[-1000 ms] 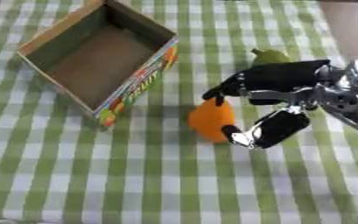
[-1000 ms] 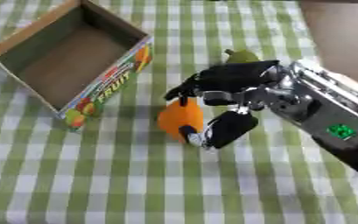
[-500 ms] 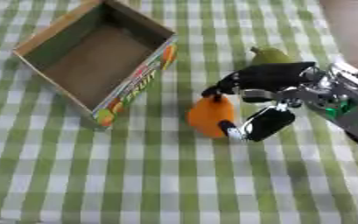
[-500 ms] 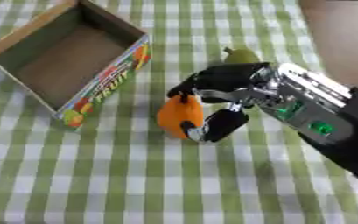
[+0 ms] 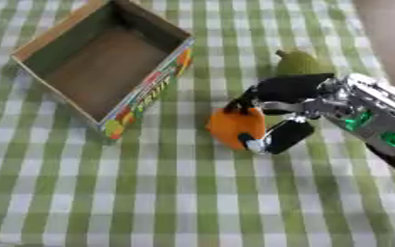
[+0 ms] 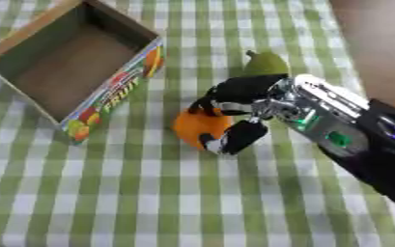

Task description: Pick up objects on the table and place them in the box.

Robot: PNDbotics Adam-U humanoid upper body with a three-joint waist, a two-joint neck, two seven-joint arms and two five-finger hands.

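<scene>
right hand [image 5: 278, 112] curled round orange fruit [image 5: 231, 126] mid-table, fingers above, thumb below. open box [image 5: 107, 72] toward table's far left corner, empty. green pear [image 5: 298, 61] just behind hand. judgement: lift clear of box wall before crossing, release low inside.

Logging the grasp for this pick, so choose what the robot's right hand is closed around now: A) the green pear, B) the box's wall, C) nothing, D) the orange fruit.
D: the right hand has its fingers and thumb curled round the orange fruit, while the green pear lies free behind it.
</scene>
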